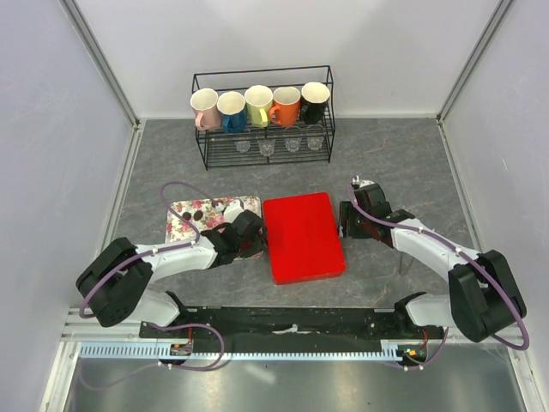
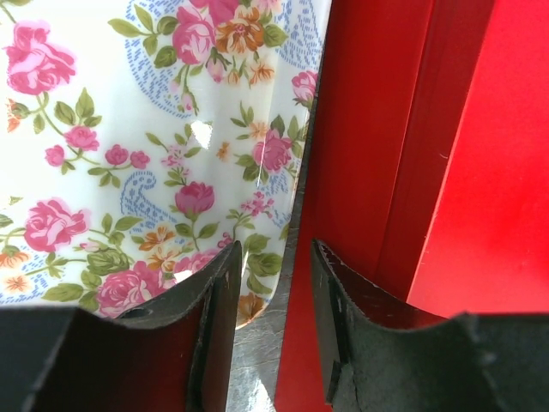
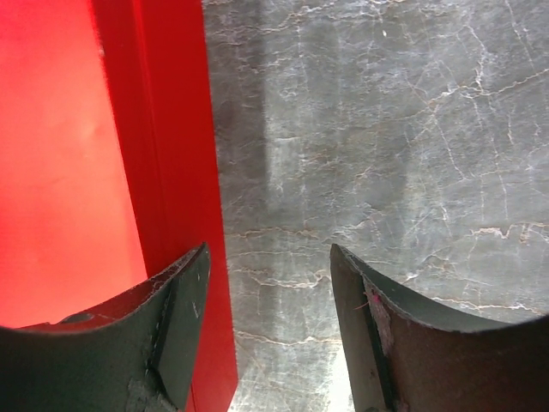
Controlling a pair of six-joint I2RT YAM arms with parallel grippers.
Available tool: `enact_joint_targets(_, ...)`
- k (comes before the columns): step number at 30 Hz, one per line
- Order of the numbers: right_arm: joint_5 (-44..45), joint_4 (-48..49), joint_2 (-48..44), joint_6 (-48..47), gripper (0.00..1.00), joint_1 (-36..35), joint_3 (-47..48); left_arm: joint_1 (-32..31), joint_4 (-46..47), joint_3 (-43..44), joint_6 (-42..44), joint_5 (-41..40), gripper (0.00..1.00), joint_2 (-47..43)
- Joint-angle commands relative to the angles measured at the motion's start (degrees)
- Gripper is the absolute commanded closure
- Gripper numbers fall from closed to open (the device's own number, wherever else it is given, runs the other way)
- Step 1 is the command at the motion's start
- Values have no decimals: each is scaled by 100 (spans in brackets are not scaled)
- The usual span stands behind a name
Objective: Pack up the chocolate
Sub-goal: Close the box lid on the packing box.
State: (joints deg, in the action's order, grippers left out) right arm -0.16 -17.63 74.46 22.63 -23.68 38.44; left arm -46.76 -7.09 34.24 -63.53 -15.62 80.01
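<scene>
Left tool (image 2: 274, 257) and right tool (image 3: 269, 257) spread, empty — left arm (image 1: 180, 255) hides part of tray (image 1: 177, 225) with chocolate (image 1: 196, 209).

Bright, even light from above; the top view is sharp with faint soft shadows. Close up, small glare spots sit on the floral tray (image 2: 202, 133), the red box (image 3: 60, 172) glows oversaturated, and the counter (image 3: 386, 129) shows pale sheen.
</scene>
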Motion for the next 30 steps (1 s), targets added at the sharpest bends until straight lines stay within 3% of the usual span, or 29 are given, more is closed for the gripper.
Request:
enact_joint_targets(1, -142, 225, 131, 48, 32, -207, 199, -219, 666, 57, -28, 376, 54, -64)
enact_joint_targets(9, 612, 58, 183, -31, 29, -190, 340, -61, -64, -198, -415, -433, 53, -985)
enact_joint_targets(15, 1404, -328, 25, -22, 25, -181, 665, -35, -293, 258, 94, -794, 52, -1400)
enact_joint_targets(17, 1668, -408, -1, -22, 24, -181, 797, 18, -293, 574, 305, -776, 53, -1243)
enact_joint_targets(22, 1897, -549, -80, -40, 23, -181, 946, 422, 145, 1224, 762, -126, 67, -497)
enact_joint_targets(24, 1827, -514, -133, -31, 24, -172, 938, 606, 173, 1418, 868, 14, 77, -259)
enact_joint_targets(30, 1275, -102, -572, -57, 25, -172, 684, 949, 296, 2095, 1176, 498, 83, 638)
